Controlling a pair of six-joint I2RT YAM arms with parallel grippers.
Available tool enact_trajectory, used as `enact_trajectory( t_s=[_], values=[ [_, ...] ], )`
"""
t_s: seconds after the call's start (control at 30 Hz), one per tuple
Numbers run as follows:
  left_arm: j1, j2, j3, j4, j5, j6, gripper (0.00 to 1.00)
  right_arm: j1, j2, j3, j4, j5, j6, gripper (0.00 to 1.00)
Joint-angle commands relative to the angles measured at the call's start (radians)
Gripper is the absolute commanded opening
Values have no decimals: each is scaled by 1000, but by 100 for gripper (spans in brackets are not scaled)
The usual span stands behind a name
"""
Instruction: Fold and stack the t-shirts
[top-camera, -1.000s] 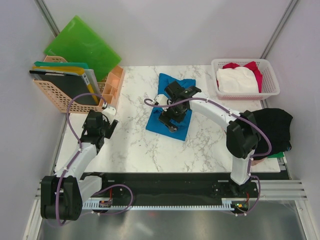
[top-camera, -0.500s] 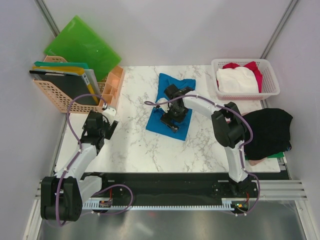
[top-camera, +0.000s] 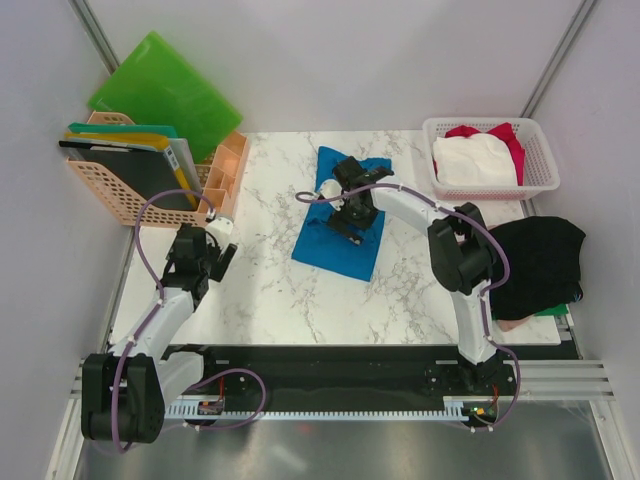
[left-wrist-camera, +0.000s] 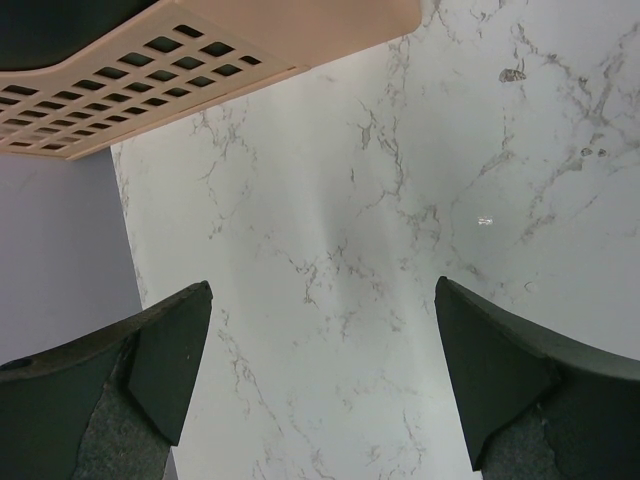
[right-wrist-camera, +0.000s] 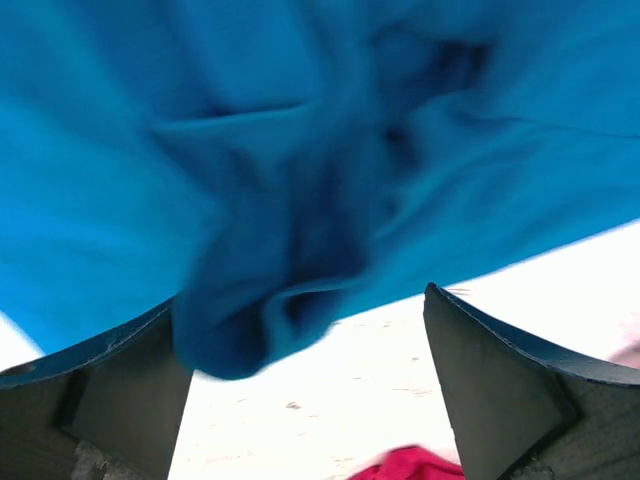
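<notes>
Right gripper (right-wrist-camera: 306, 320) spread wide over the bright blue t-shirt (top-camera: 338, 252); left gripper (left-wrist-camera: 322, 300) likewise splayed, hanging above the marble counter (left-wrist-camera: 480, 150).

blue t-shirt (top-camera: 335, 250): part-folded, centre | white t-shirt (top-camera: 472, 160), red t-shirt (top-camera: 510, 140): far right | black t-shirt (top-camera: 545, 255): near right

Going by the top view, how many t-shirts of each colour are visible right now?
blue t-shirt: 1
white t-shirt: 1
red t-shirt: 1
black t-shirt: 1
Total: 4
The cloth edges under the black one are too small to count.
</notes>
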Motion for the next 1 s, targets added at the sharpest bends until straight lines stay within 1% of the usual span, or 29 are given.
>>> enact_trajectory(
  t_s=[0.0, 0.1, 0.13, 0.2, 0.27, 0.43, 0.63, 0.7, 0.77, 0.93, 0.97],
  values=[
    [2, -26, 5, -7, 21, -31, 100, -11, -37, 4, 133, 133, -13, 96],
    [2, -33, 4, -15, 21, -28, 100, -13, -48, -27, 231, 234, 12, 96],
    [2, -35, 2, -17, 21, -30, 100, -13, -52, -48, 291, 309, 19, 96],
    [2, -41, 2, -18, 19, -28, 100, -11, -81, -82, 360, 384, 24, 96],
    [2, -46, 2, -20, 21, -28, 100, -11, -129, -166, 516, 473, 27, 97],
    [1, -38, 4, -21, 25, -31, 100, -11, -184, -209, 596, 547, 27, 97],
    [1, -38, 2, -24, 27, -31, 100, -10, -219, -247, 624, 541, 32, 97],
    [1, -37, 1, -24, 30, -31, 100, -8, -252, -261, 627, 477, 21, 98],
    [1, -29, 4, -23, 35, -31, 100, -1, -259, -275, 630, 471, 21, 98],
    [-1, -18, 11, -21, 35, -33, 100, 6, -233, -255, 568, 446, 24, 98],
    [-1, -18, 13, -21, 36, -31, 100, 4, -221, -249, 551, 420, 21, 98]
  ],
)
